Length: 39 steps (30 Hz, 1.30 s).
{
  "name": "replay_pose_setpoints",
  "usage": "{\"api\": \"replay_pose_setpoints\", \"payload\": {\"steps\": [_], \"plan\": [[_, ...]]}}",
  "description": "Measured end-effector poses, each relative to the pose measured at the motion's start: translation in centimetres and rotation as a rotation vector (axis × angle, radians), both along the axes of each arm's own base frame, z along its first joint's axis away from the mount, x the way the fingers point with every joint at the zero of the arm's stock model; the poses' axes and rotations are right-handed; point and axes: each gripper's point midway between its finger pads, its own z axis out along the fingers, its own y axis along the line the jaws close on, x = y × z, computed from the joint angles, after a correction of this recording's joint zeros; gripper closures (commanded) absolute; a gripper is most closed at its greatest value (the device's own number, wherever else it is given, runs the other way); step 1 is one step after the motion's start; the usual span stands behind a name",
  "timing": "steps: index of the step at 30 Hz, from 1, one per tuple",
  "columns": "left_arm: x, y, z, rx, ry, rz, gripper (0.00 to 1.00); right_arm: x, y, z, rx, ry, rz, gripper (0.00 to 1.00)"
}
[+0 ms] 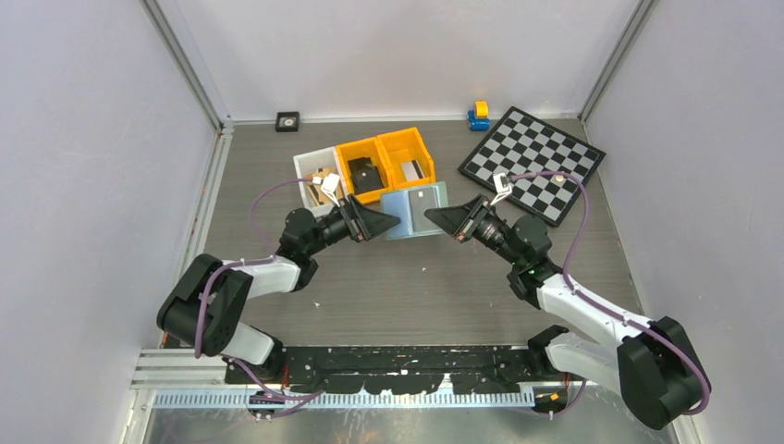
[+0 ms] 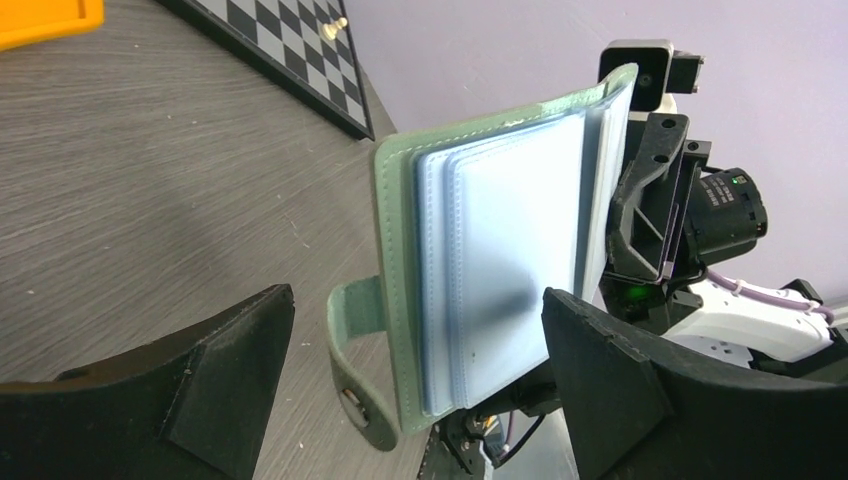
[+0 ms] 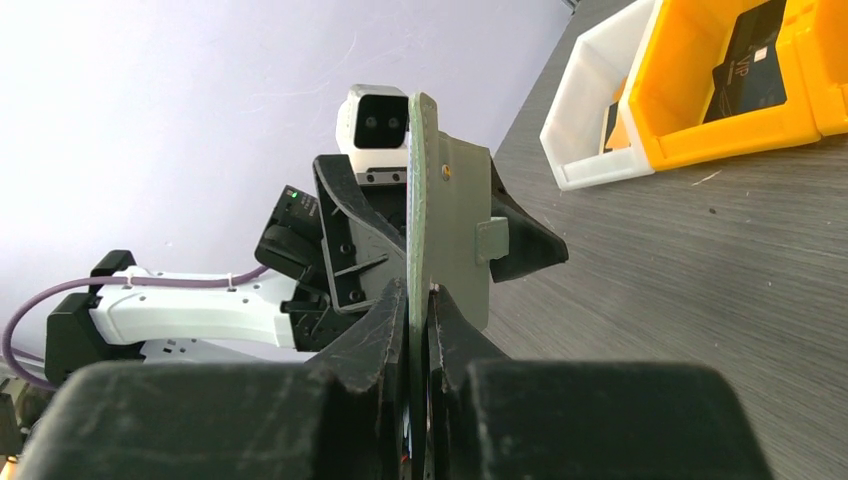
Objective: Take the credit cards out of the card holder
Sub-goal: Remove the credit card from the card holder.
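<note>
Card holder (image 1: 416,211) hangs open above the grey wood-grain worktop (image 1: 416,287), between the two arms. The right hand (image 1: 442,217) pinches one cover edge in a narrow grip. Pale walls (image 1: 92,139) enclose the worktop on three sides. Its blue sleeves (image 2: 500,260) face the left hand (image 1: 384,222), which gapes wide at the free side, gripping nothing. The open span runs from hand to hand.

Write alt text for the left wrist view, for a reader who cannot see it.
An open sage-green card holder with pale blue clear sleeves stands upright between the wide-open fingers of the left claw. The right arm is close behind it, and a checkerboard lies on the grey table beyond.
</note>
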Motion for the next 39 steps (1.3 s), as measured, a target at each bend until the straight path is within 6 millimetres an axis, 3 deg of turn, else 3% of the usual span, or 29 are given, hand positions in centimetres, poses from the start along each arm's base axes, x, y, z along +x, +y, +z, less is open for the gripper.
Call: {"api": "replay_pose_setpoints", "payload": {"steps": [3,10,13,18,21,23,28,39], "plan": [[0.0,-0.4,-0.1,-0.017,0.012,-0.027,0.13,0.1,-0.2,0.2,0.022,-0.002,0.004,0.99],[-0.2,-0.9,0.7,-0.07,-0.005,-0.068,0.45,0.7,0.0,-0.6,0.037,0.036,0.016,0.98],[-0.2,-0.8,1.0,-0.073,-0.014,-0.065,0.63,0.9,-0.1,-1.0,0.03,0.047,0.009,0.89],[-0.7,-0.5,2.4,-0.067,-0.065,-0.059,0.98,1.5,-0.4,-3.0,-0.032,0.1,-0.03,0.53],[-0.4,0.0,2.3,-0.035,-0.067,-0.028,1.0,1.8,-0.7,-4.0,-0.07,0.119,-0.05,0.46],[-0.2,0.2,1.8,-0.006,-0.056,-0.007,1.0,1.8,-0.8,-4.2,-0.081,0.12,-0.057,0.5],[0.0,0.8,1.4,0.041,-0.048,0.03,1.0,1.8,-1.1,-4.0,-0.096,0.1,-0.072,0.76],[0.0,1.0,1.3,0.065,-0.053,0.045,1.0,2.0,-0.7,-5.2,-0.112,0.137,-0.054,0.97]]}}
